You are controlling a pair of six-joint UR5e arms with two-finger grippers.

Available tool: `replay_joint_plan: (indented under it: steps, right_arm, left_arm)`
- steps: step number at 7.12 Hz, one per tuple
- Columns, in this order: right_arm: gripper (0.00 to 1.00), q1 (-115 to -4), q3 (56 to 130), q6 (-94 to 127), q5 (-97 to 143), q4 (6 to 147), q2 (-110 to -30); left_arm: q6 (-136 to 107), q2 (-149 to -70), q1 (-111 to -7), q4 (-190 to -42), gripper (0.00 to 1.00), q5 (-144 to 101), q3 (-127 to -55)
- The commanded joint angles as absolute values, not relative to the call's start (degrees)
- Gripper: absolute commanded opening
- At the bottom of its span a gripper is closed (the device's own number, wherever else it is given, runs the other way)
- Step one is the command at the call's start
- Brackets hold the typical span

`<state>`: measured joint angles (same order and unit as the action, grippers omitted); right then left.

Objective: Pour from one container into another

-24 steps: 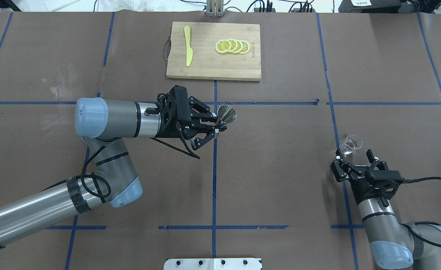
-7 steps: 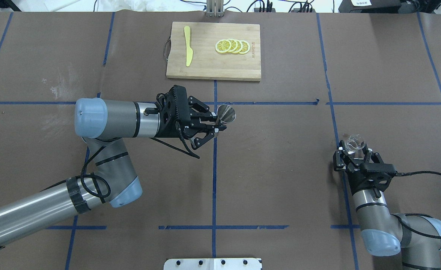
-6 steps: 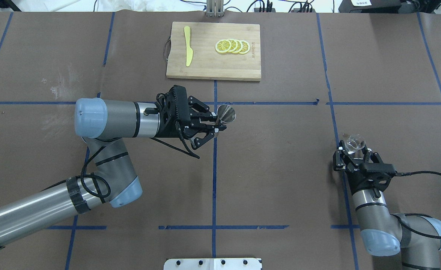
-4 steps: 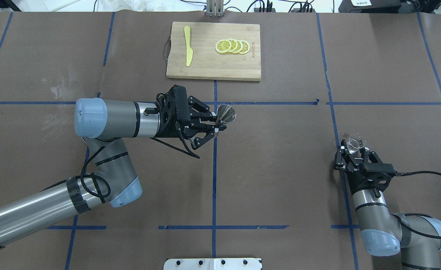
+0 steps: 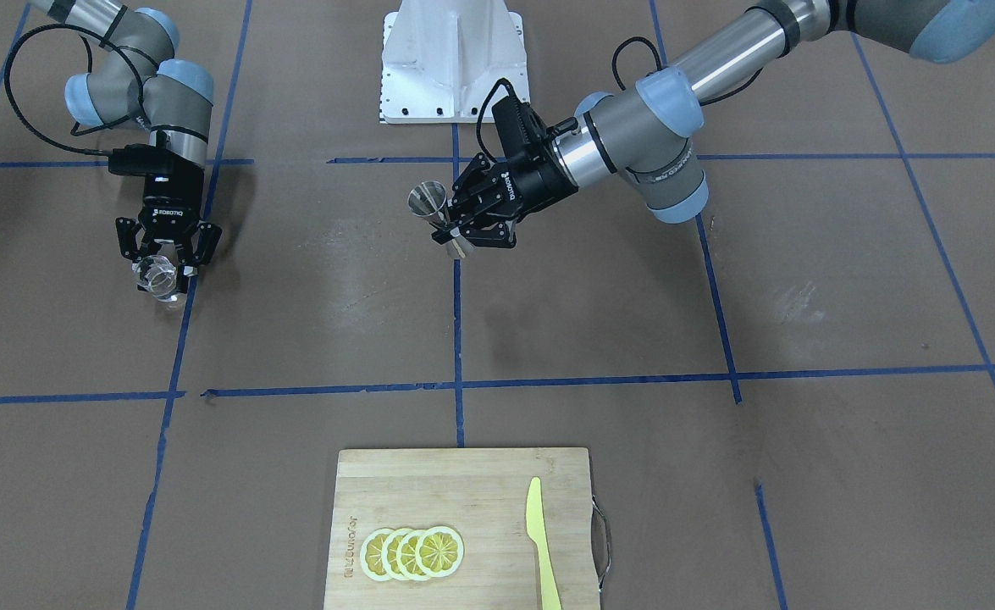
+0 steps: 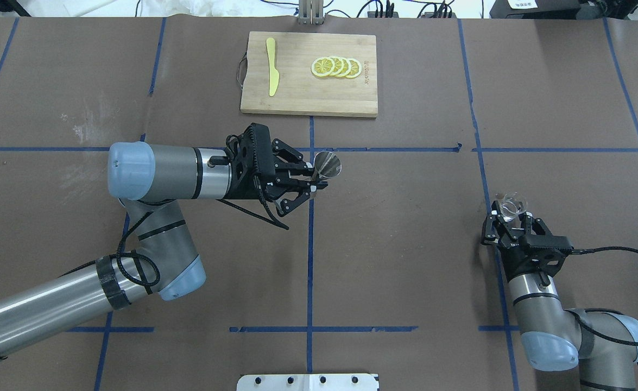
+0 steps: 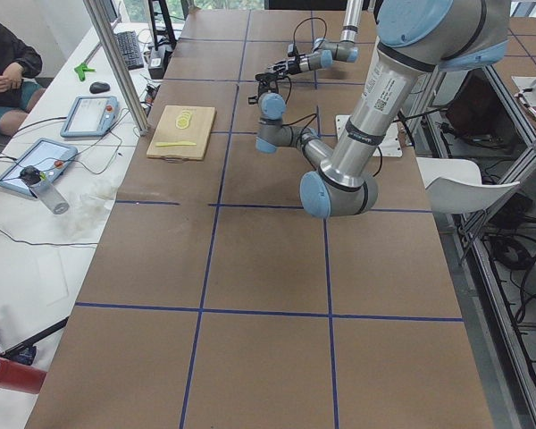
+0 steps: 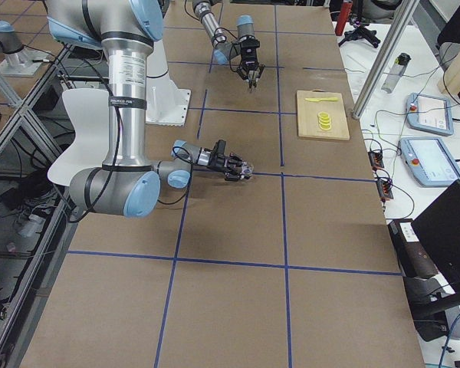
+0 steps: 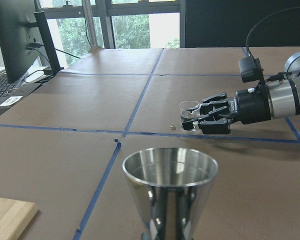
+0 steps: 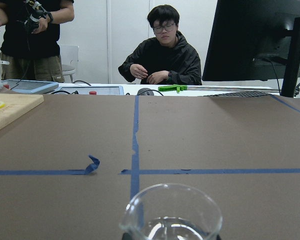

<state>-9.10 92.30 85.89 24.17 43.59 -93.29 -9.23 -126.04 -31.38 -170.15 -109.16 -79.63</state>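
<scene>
shiny metal cup [image 6: 327, 164] stands upright, pinched tight in the left claw [image 6: 314, 181] over the middle of the table [image 6: 405, 260]. the right claw [image 6: 512, 218] squeezes the glass cup [image 6: 512, 205], well apart on the robot's right.

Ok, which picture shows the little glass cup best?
The right wrist-mounted view: the glass cup is close up, its rim and inside clear, though its base is cut off. The left wrist-mounted view shows it small, in the right gripper. Overhead and front-facing views show it tiny; side views barely.
</scene>
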Motion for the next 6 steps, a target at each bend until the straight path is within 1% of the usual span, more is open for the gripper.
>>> replay_joint_plan:
  steps: [1,2,3,4,6]
  right_arm:
    - [0.00,-9.58,92.81,77.76,22.86,39.67,-93.25]
    - [0.00,-10.45,92.99,68.65,22.85,35.90,-93.16]
    - [0.00,-10.37,92.47,65.34,23.03,30.73,-93.16]
    - [0.00,-10.28,92.37,64.87,22.59,29.89,-92.47]
    - [0.00,-10.11,92.64,62.07,24.77,29.88,-86.60]
  left_arm:
    - [-9.14,-126.04,-31.38,-170.16,0.00,-109.16,-79.63]
    - [-9.23,-125.86,-31.38,-170.16,0.00,-109.16,-79.63]
    - [-9.23,-125.86,-31.38,-170.16,0.00,-109.16,-79.63]
    - [-9.23,-125.77,-31.38,-170.16,0.00,-109.07,-79.63]
    - [-9.14,-125.77,-31.38,-170.42,0.00,-109.07,-79.63]
